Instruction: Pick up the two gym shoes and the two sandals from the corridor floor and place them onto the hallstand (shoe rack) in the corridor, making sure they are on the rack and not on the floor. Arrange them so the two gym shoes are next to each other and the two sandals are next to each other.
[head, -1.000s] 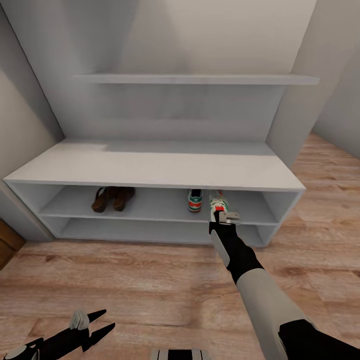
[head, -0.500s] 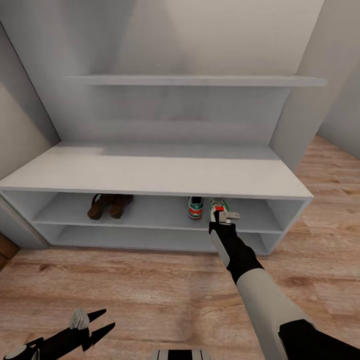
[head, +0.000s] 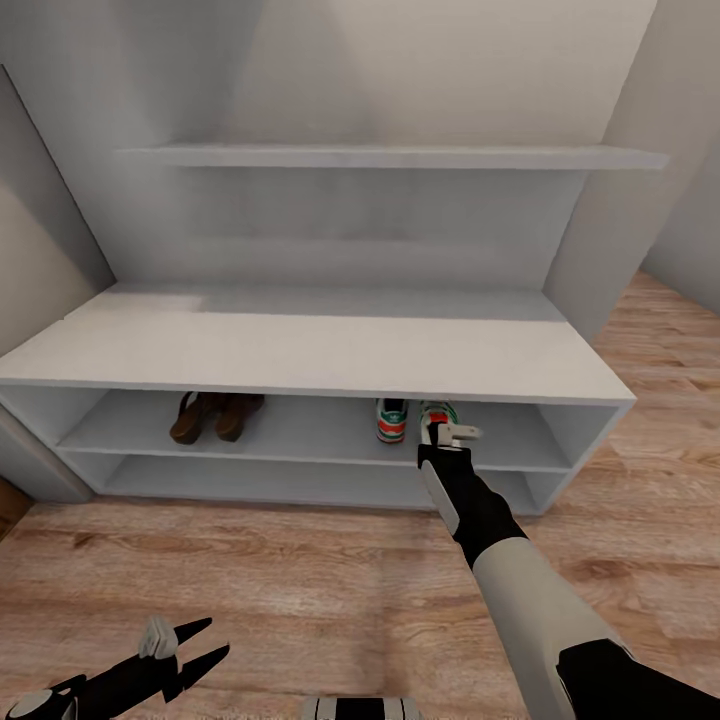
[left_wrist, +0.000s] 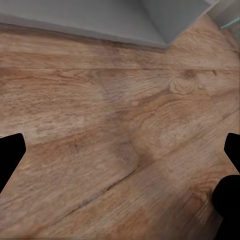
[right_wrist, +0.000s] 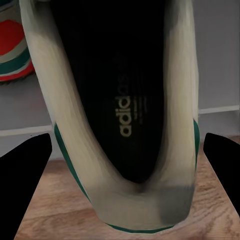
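The hallstand (head: 300, 345) stands straight ahead, with the two sandals (head: 215, 415) side by side on the left of its upper low shelf. One gym shoe (head: 391, 420) rests on the same shelf to the right. Beside it is the second gym shoe (head: 437, 411), with my right gripper (head: 441, 428) shut on its heel end. In the right wrist view this shoe (right_wrist: 125, 75) lies between the fingers (right_wrist: 25, 185), its heel hanging over the shelf's front edge, and the other shoe (right_wrist: 12, 50) is next to it. My left gripper (head: 215, 640) hangs open low over the corridor floor (head: 250, 570).
A long wall shelf (head: 390, 157) runs above the bench top. Pale walls close in at left and right. Wood planks (left_wrist: 115, 130) stretch under the left gripper (left_wrist: 120, 150), with the rack's corner (left_wrist: 150, 25) beyond it.
The whole view has shifted nearer to the rack. The right gripper and its gym shoe now reach further under the bench top, beside the other shoe. The left gripper has not moved.
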